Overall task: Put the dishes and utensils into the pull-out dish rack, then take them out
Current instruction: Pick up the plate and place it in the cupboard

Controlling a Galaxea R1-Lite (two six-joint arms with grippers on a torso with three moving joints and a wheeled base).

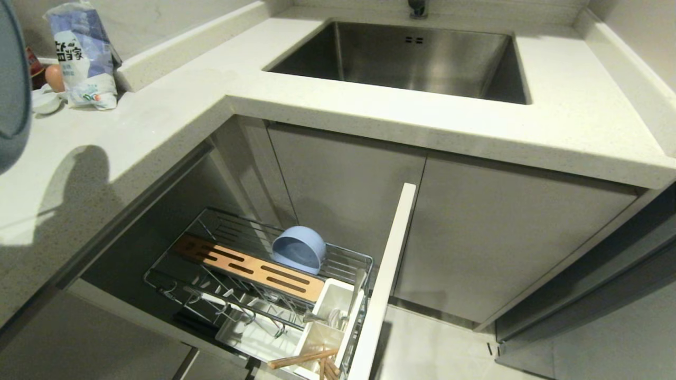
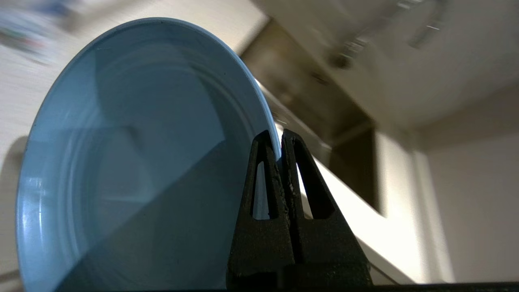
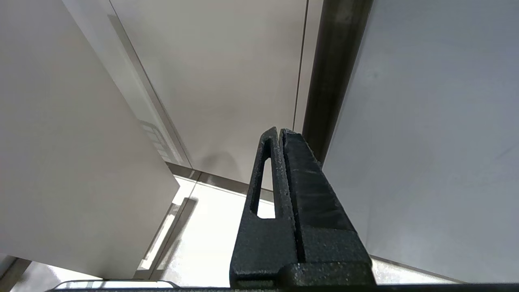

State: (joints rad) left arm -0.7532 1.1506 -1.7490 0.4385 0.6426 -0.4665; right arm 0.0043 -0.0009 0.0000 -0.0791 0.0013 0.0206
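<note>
My left gripper (image 2: 279, 136) is shut on the rim of the light-blue plate (image 2: 134, 142), which it holds on edge up over the counter. In the head view only a slice of the plate (image 1: 10, 79) shows at the far left edge, and the gripper itself is out of that view. Below, the pull-out dish rack (image 1: 174, 279) stands open. The blue bowl (image 1: 298, 249) lies tipped behind the slotted wooden bar (image 1: 248, 266). The white caddy (image 1: 331, 295) holds the spoon (image 1: 338, 315) and the chopsticks (image 1: 306, 359). My right gripper (image 3: 279, 132) is shut and empty, parked beside cabinet doors.
The rack's pale front panel (image 1: 385, 279) juts out toward me. A steel sink (image 1: 369, 58) is set in the white countertop (image 1: 174, 111). A bag (image 1: 84, 58), an egg (image 1: 54, 76) and a small white saucer (image 1: 45, 103) sit at the counter's back left.
</note>
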